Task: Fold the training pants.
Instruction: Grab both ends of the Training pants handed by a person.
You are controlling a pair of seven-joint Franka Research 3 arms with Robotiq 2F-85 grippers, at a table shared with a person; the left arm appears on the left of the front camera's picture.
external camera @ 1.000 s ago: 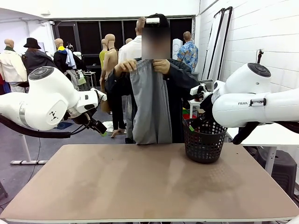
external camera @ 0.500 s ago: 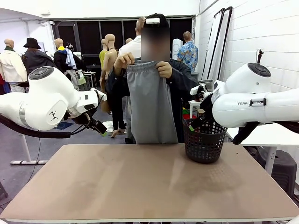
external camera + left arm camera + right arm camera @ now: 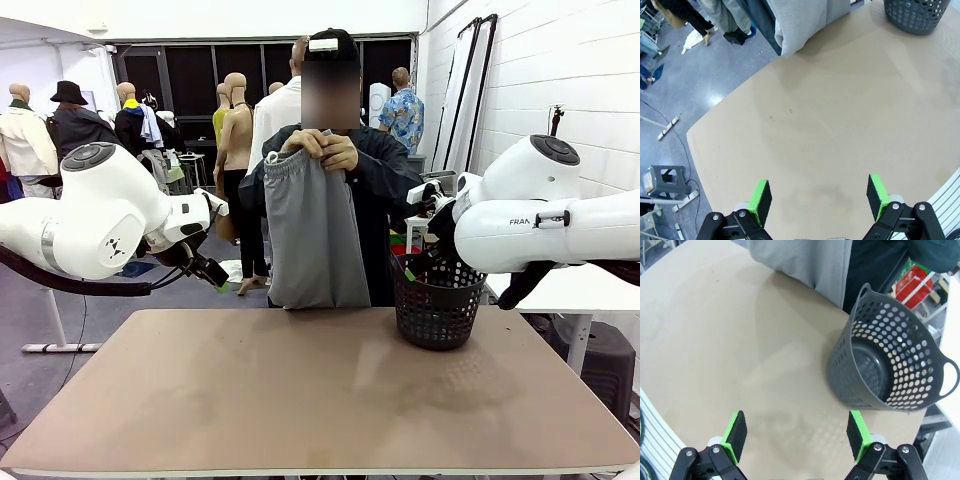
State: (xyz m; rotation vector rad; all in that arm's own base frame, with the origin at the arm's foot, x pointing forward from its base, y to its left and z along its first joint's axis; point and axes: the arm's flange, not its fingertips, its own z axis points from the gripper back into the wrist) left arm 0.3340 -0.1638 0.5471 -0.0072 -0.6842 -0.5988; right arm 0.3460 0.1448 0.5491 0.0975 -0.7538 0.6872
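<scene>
1. The plain light grey jersey training pants (image 3: pixel 315 235) hang in the air at the far edge of the brown tabletop (image 3: pixel 300 400). The person's two hands (image 3: pixel 325 150) pinch them together at the gathered waistband, and the hem dangles just above the far rim.
2. The left arm's jaws stand wide over bare tabletop, green pads (image 3: pixel 760 199) well apart and holding nothing. The right arm's jaws are equally wide and empty, pads (image 3: pixel 735 432) well apart, with the black perforated plastic basket (image 3: pixel 890 365) ahead of them.
3. The step in hand looks like getting the cloth down flat. It should land in the open middle, well clear of the basket, with legs stacked edge to edge and the waistband square.
4. Both arms would do best to hold back until the fabric rests. Then each can take a corner of the same edge low to the surface, so the soft jersey lifts evenly rather than bunching or dragging.
5. Count:
   - one pair of pants
   - one basket
   - one tabletop
   - two robot arms
   - two hands on the waistband
</scene>
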